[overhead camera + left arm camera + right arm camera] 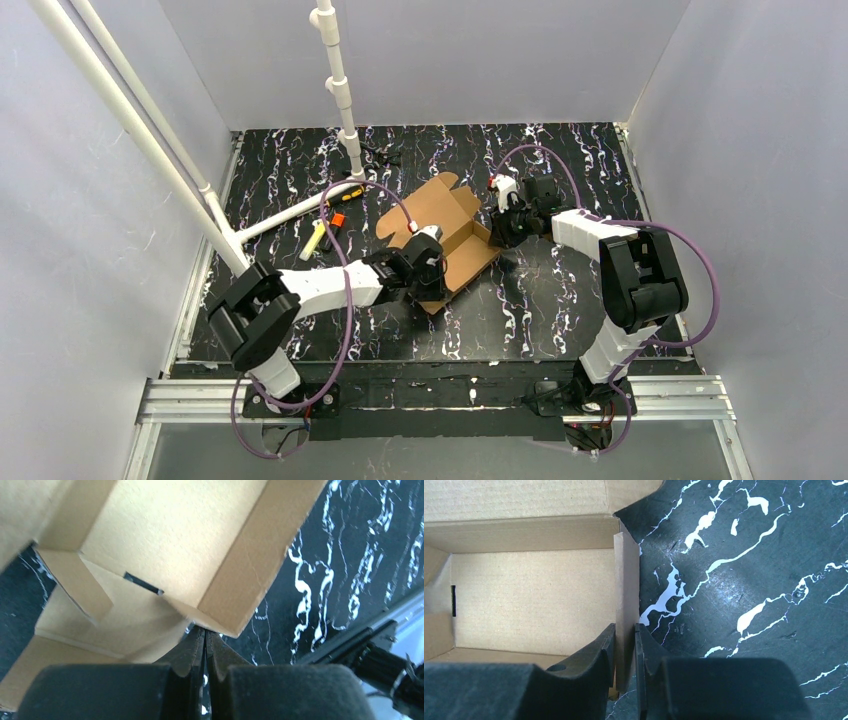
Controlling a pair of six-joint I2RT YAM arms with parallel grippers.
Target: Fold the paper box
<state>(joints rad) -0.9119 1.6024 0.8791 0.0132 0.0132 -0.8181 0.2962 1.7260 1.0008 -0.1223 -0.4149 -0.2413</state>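
The paper box (440,232) is plain brown cardboard, partly folded, with raised walls and open flaps, at the middle of the black marbled table. My left gripper (425,268) is at the box's near side. In the left wrist view its fingers (192,647) are pressed together, and the gripper (205,630) has its tips right against the lower corner of a box wall (250,565). My right gripper (503,225) is at the box's right side. In the right wrist view the gripper (625,630) is shut on an upright side wall (626,580), one finger on each face.
A white pipe frame (345,110) stands at the back left, with one leg lying on the table. A black-and-orange marker (337,218) and a yellow piece (315,240) lie left of the box. A metal rail (440,395) runs along the near edge.
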